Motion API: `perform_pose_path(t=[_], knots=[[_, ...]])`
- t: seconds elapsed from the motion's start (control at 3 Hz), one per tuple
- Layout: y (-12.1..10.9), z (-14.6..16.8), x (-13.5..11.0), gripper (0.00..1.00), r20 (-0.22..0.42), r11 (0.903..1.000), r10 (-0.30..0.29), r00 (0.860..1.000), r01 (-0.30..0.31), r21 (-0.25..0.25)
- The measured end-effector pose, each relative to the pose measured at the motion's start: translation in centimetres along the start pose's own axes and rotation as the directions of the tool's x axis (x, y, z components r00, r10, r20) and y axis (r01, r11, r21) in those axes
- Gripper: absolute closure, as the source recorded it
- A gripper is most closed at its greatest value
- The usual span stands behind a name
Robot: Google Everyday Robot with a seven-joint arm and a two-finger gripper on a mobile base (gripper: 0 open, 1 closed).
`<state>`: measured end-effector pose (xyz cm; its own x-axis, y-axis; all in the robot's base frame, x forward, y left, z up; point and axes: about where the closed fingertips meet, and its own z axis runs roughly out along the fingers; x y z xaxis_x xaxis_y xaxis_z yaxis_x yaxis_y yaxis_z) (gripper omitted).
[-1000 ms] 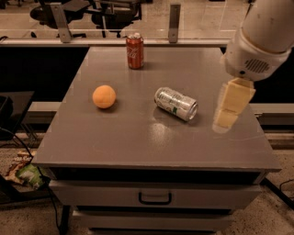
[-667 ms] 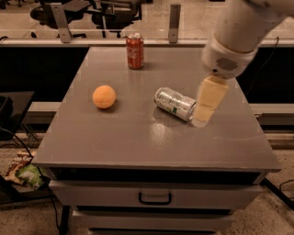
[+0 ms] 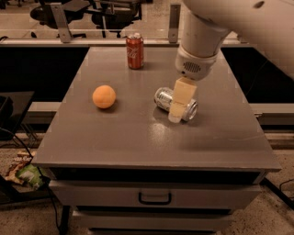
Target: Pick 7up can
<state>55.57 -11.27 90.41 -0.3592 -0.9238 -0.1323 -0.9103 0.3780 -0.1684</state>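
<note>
7up can (image 3: pixel 162 97) lies on its side near the middle of the grey tabletop (image 3: pixel 138 137), a little right of centre, one shiny end turned toward the back left and the other toward the front right. You see the gripper (image 3: pixel 177 112) come down from the upper right on the white arm (image 3: pixel 202 36); its cream-coloured tip sits across the middle of the can's body and covers part of it. You cannot tell from this view how far the gripper is open, or whether it has hold of the can at all. Left of the can, well apart from it, an orange (image 3: pixel 104 97) rests on the same surface. A red cola can (image 3: pixel 134 50) stands upright near the back edge, also well apart from the 7up can. The tabletop is matte and dim, with a soft sheen just in front of the can. Under the top you see a drawer (image 3: pixel 115 197) with a dark handle (image 3: pixel 155 198); it is shut, so its contents are hidden. Behind the table run a rail and a pale floor with office chairs (image 3: pixel 115 13). On the floor to the lower left lies a crumpled wrapper (image 3: pixel 27 175) beside a dark cable. The 7up can lies well in from every edge; bare tabletop stretches between it and the front edge, and more lies between it and the right edge. The arm fills the upper right corner above the table.
</note>
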Motion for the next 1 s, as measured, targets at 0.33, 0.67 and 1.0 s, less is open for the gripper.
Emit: perform_pose_path(t=[0.33, 0.67, 1.0], knots=[[-0.7, 1.9, -1.2, 0.0, -0.023, 0.9989, 0.047, 0.999, -0.047, -0.006], [-1.2, 3.6, -1.8, 0.0, -0.045, 0.9952, 0.096, 0.994, -0.097, -0.012], [-1.9, 4.7, -1.8, 0.16, -0.068, 0.9892, 0.144, 0.987, -0.146, -0.014]])
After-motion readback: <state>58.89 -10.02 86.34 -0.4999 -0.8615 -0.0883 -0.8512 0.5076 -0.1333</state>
